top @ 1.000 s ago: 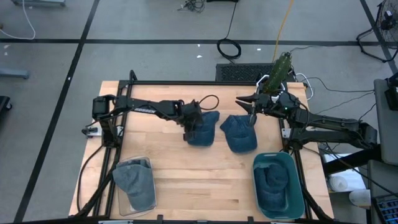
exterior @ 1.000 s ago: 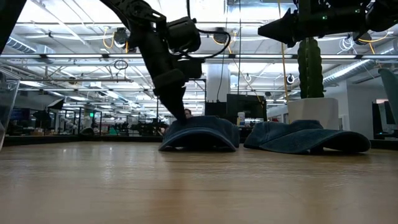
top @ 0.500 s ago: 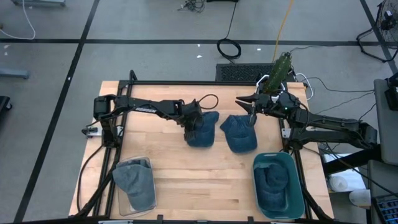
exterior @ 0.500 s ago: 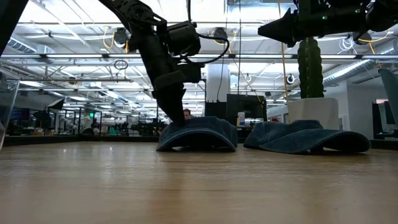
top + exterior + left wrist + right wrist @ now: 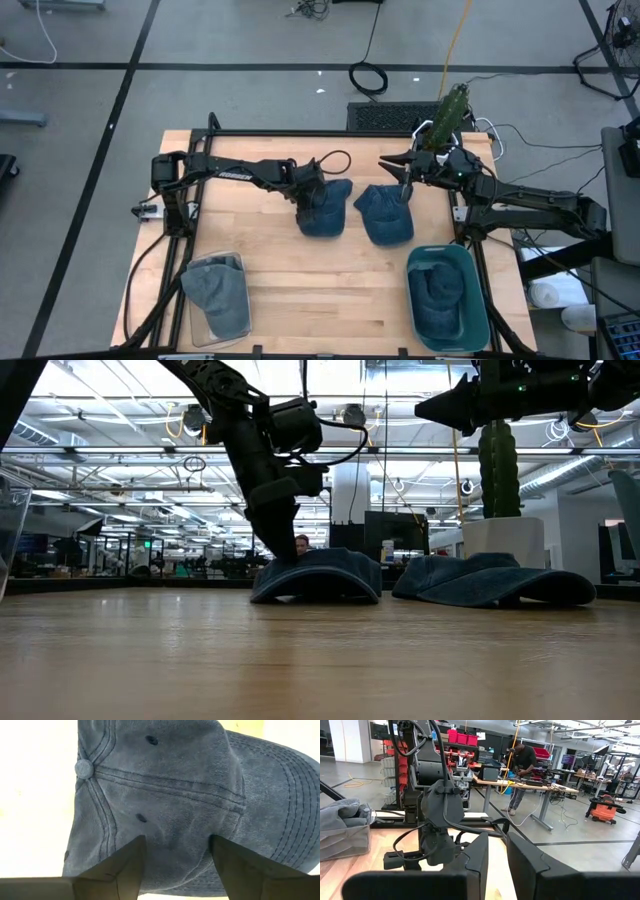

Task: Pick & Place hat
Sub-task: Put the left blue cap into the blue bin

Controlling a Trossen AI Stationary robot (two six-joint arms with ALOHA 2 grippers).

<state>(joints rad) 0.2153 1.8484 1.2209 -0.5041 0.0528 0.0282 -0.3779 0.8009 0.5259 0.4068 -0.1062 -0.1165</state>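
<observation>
the left gripper [image 5: 175, 865] was seen lowered onto a denim hat [image 5: 325, 208] at the middle of the wooden table [image 5: 290, 280], its fingers [image 5: 125, 865] parted with the crown's cloth lying between them, pressed on rather than clearly gripped. a second denim hat [image 5: 387, 214] lay just beside the first, under the raised right gripper [image 5: 404, 182], whose fingers [image 5: 477, 855] were held close together with only a narrow gap and nothing between them. a grey hat [image 5: 215, 295] was kept in a clear bin [image 5: 196, 320], and another hat [image 5: 438, 300] in a teal bin [image 5: 472, 300].
</observation>
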